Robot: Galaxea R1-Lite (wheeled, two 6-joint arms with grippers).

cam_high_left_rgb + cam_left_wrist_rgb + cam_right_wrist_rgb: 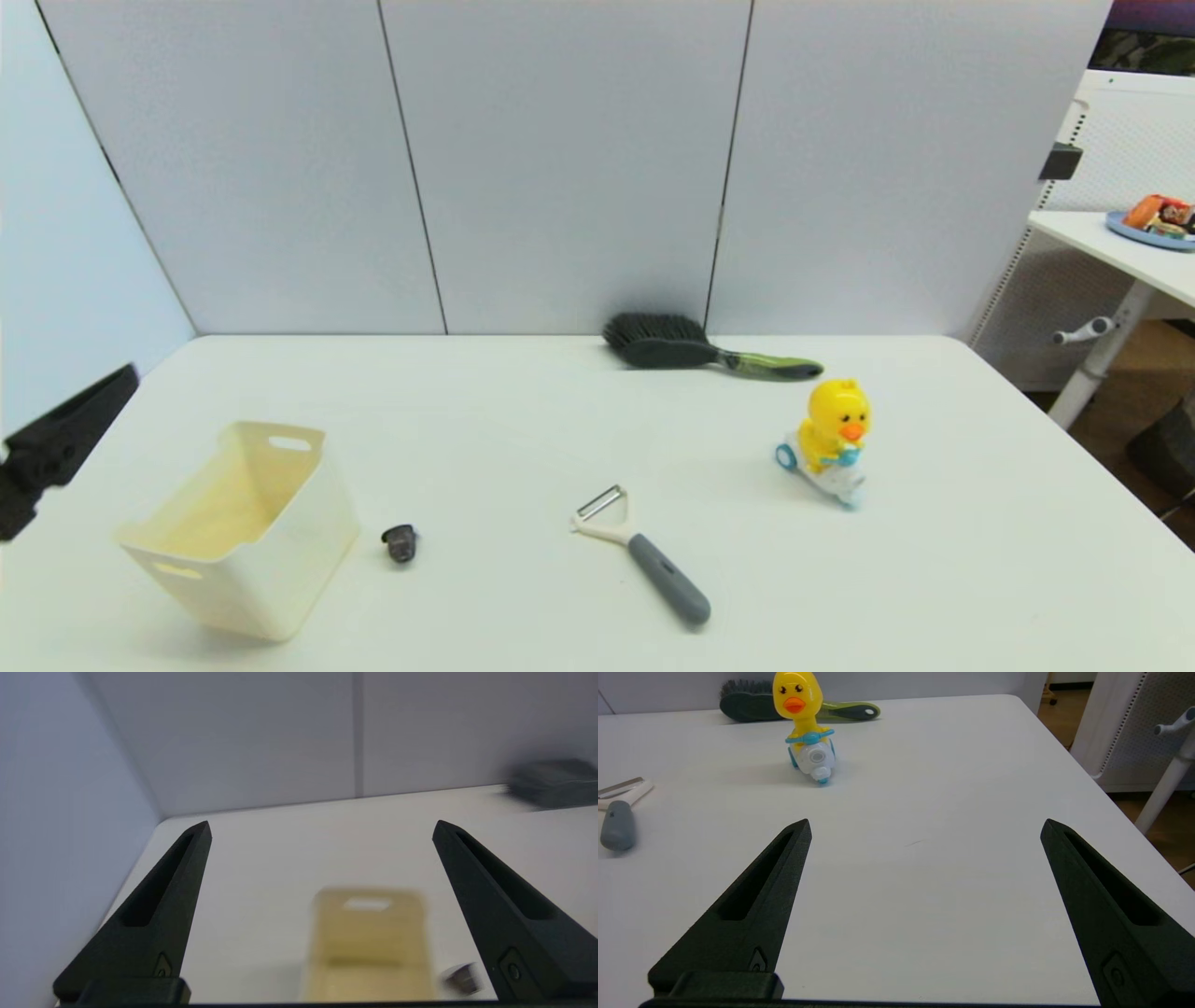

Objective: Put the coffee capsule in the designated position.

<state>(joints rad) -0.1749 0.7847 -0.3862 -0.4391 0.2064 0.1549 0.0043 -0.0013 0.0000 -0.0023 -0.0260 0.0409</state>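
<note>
My left gripper (322,828) hangs in the air at the far left edge of the table (523,420), its black fingers spread wide and holding nothing; in the head view only one dark finger (65,434) shows past the picture's edge. Next to it, near the table's front left, stands the cream bin (245,532), open at the top with a handle slot in its far wall. In my left wrist view the bin (369,942) lies ahead between my fingers, smeared and hard to read.

Just beside the bin's right side, apart from its wall, the coffee capsule (400,542) lies on the bare tabletop. It seems to be tipped on its side, though it is too small for me to be sure. The left wrist view catches it as a small grey blur (462,977) close by my finger.

Further right, toward the middle front, the peeler (644,553) lies flat, blade end pointing away from me and grey handle toward the front. At the back, against the wall panels, a dark brush (695,347) lies with its green handle pointing right. Right of the peeler and nearer than the brush stands the yellow duck toy (831,439) on its little wheeled scooter, upright.

My right gripper (924,828) hovers low over the right side of the table, fingers wide apart and empty, with the duck (805,723) ahead of it.
</note>
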